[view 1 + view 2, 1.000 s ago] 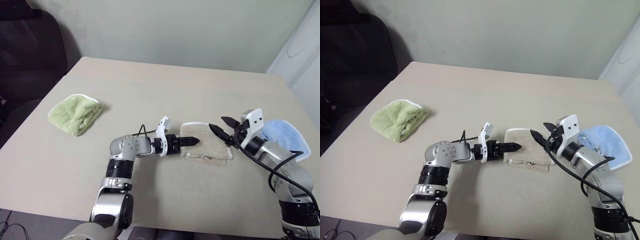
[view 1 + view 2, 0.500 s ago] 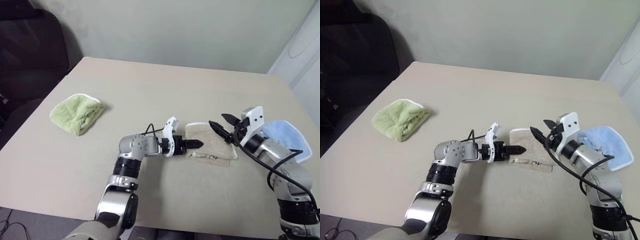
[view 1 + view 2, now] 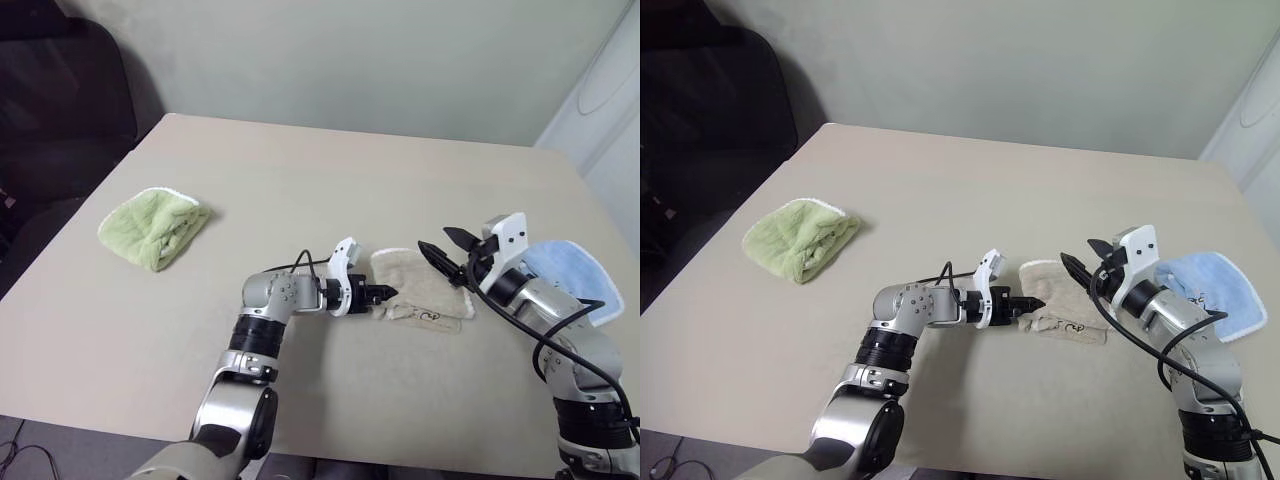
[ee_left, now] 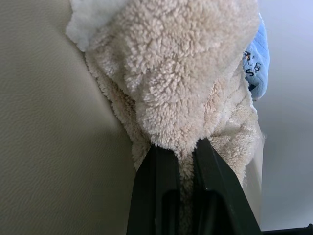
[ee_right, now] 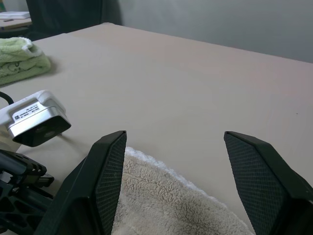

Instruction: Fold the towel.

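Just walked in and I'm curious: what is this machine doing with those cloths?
It is working on the beige towel on the table. Its left hand is pinched shut on the towel's left edge, while the right hand hovers open over the other side. A green cloth and a blue cloth lie aside, untouched.

1. The two head views look forward and down over the desk [image 3: 330, 160] from above, well back; both take in the whole top from slightly offset angles.
2. The left wrist view sits very close behind its gripper [image 4: 182, 161], facing the towel [image 4: 186, 73] along the desk surface.
3. The right wrist view looks low and level across the desk, near the towel's edge, toward the green cloth [image 5: 19, 58], which the head views share.
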Robot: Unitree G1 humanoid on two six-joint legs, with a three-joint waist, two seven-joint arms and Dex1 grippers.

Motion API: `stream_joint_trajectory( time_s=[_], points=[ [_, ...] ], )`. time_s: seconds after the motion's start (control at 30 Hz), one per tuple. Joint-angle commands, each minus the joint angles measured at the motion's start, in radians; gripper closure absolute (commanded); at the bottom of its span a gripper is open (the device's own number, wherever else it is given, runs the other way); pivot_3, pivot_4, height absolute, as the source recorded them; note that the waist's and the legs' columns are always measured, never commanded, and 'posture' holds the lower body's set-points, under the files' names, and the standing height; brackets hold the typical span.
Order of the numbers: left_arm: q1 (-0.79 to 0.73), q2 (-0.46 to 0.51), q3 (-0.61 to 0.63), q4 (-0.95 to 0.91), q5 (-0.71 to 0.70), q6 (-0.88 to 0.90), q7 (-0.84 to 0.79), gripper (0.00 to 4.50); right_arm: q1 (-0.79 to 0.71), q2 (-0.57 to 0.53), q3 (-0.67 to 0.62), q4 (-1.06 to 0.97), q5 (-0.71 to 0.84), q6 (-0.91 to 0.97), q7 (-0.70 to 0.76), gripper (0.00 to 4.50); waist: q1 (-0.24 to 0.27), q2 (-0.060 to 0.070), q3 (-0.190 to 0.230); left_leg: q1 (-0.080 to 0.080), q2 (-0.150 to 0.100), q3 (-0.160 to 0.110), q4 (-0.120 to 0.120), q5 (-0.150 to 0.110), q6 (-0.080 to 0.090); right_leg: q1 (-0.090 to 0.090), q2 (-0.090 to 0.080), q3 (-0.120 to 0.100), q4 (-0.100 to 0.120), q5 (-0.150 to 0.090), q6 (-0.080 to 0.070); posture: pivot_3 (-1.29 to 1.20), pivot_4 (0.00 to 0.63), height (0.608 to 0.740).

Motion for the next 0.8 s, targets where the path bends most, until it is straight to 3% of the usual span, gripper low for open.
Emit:
stream_joint_trajectory(
  time_s=[0.03, 0.23, 0.4, 0.57, 0.8],
  points=[
    [-0.018, -0.012, 0.065, -0.011, -0.034, -0.006, 0.011, 4.49, -0.014, -0.001, -0.025, -0.025, -0.003, -0.020, -0.014, 1.15, -0.001, 0.000, 0.000, 0.000, 0.000, 0.000, 0.000, 0.000, 0.000, 0.000, 0.000, 0.000, 0.000, 0.000, 0.000, 0.00, 0.150, 0.740],
    [-0.083, 0.034, 0.239, 0.006, -0.081, -0.024, 0.070, 4.49, -0.029, -0.013, -0.055, -0.007, -0.005, -0.029, -0.024, 1.15, -0.007, 0.000, 0.002, 0.001, 0.002, 0.000, -0.001, 0.000, 0.000, 0.000, 0.001, 0.000, 0.000, 0.001, -0.001, 0.00, 0.150, 0.740],
    [-0.159, 0.141, 0.361, 0.030, -0.100, -0.067, 0.099, 4.49, -0.063, -0.019, -0.084, 0.038, -0.027, -0.056, -0.044, 1.15, -0.010, 0.000, 0.003, 0.002, 0.003, 0.000, -0.001, 0.000, -0.001, -0.001, 0.003, 0.000, 0.000, 0.003, -0.004, 0.00, 0.150, 0.740],
    [-0.266, 0.311, 0.469, 0.130, -0.087, -0.186, 0.116, 4.49, -0.098, -0.018, -0.092, 0.072, -0.030, -0.068, -0.044, 1.15, -0.012, 0.000, 0.003, 0.001, 0.004, 0.000, -0.003, 0.001, -0.002, -0.002, 0.003, 0.000, 0.000, 0.005, -0.008, 0.00, 0.150, 0.740],
    [-0.455, 0.645, 0.518, 0.422, 0.003, -0.452, 0.079, 4.49, -0.136, -0.003, -0.062, 0.108, -0.042, -0.087, -0.033, 1.15, -0.017, -0.002, 0.004, 0.000, 0.004, -0.001, -0.003, 0.000, -0.002, -0.005, 0.004, 0.000, 0.000, 0.006, -0.010, 0.00, 0.150, 0.740]
  ],
)
